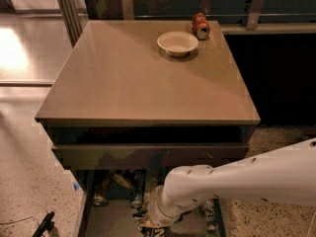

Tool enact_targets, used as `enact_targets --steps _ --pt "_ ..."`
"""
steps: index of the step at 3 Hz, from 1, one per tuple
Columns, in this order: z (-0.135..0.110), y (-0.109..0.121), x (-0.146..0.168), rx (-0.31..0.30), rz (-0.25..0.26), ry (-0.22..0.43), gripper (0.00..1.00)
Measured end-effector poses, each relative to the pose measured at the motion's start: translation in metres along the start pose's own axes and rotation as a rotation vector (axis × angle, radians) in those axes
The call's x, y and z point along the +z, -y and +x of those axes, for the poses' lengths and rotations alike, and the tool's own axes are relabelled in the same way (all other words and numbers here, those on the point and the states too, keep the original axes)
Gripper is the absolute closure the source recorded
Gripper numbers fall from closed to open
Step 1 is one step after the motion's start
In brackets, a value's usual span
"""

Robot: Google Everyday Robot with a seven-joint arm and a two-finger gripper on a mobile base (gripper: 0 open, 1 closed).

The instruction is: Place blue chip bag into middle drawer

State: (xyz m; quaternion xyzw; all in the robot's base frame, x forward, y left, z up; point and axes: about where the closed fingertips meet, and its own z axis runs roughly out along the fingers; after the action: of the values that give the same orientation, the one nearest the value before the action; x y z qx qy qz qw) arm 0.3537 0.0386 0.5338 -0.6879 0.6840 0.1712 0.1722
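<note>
Down at 6 o'clock, under the front edge of the cabinet, the white arm stretched in from 3 o'clock with its wrist bent downward, so that the gripper hung inside the pulled-out middle drawer. The posture made sense to me. That drawer sat low, beneath an upper drawer whose dark-brown front jutted out a little, and the arm had to duck under that panel to get over the grey floor. The wrist hid the business end, so I could not tell whether the gripper was clamped or loose.

Right below it, at the drawer's 6 o'clock, lay a crumpled dark shape with pale flecks, which I took for the blue chip bag. It was within the drawer's walls and close against the gripper, though I could not say whether it rested on the floor or hung from above. By my reckoning only the release and the pull-out were wanting.

The drawer was no tidy place: a shiny can-like thing lay toward its 10 o'clock, with more clutter at 3 o'clock beside the arm. On the cabinet's top a white bowl stood empty at 1 o'clock. A red-orange soda can lay on its side just beyond it, well out of the arm's way.
</note>
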Motion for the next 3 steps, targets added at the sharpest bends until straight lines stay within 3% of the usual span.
enact_targets --steps 1,2,3 --pt "0.011 0.006 0.006 0.031 -0.004 0.006 1.0" --pt "0.057 0.027 0.033 0.152 -0.031 0.009 1.0" --pt "0.058 0.026 0.034 0.154 -0.033 0.009 1.0"
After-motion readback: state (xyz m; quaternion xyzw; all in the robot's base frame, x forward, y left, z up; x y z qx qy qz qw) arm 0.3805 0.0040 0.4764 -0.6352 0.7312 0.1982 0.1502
